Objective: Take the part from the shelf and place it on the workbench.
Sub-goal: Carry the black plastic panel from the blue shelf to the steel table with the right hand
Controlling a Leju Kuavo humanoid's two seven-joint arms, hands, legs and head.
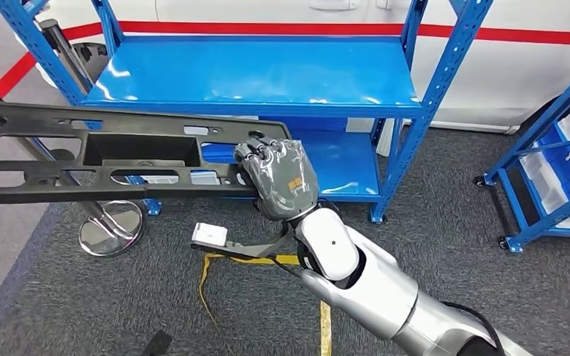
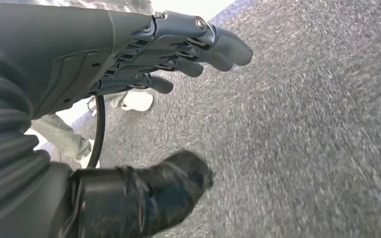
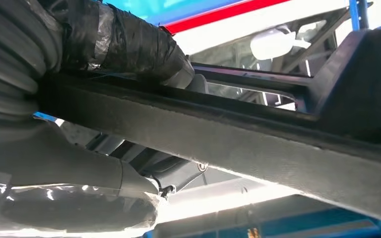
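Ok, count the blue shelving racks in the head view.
2. One blue rack stands straight ahead, behind the long black part that the right hand holds. A second rack sits at the right edge, cut off by the frame.

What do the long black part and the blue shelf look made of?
Black part: looks like moulded plastic, matte with a fine grain, with cut-outs and a recessed pocket. The right robot hand grips one end. Blue shelf: probably painted steel, glossy with glare spots and perforated uprights.

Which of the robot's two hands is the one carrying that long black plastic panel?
The right hand grips the long black plastic panel at its end. The left hand holds nothing, fingers extended above grey carpet.
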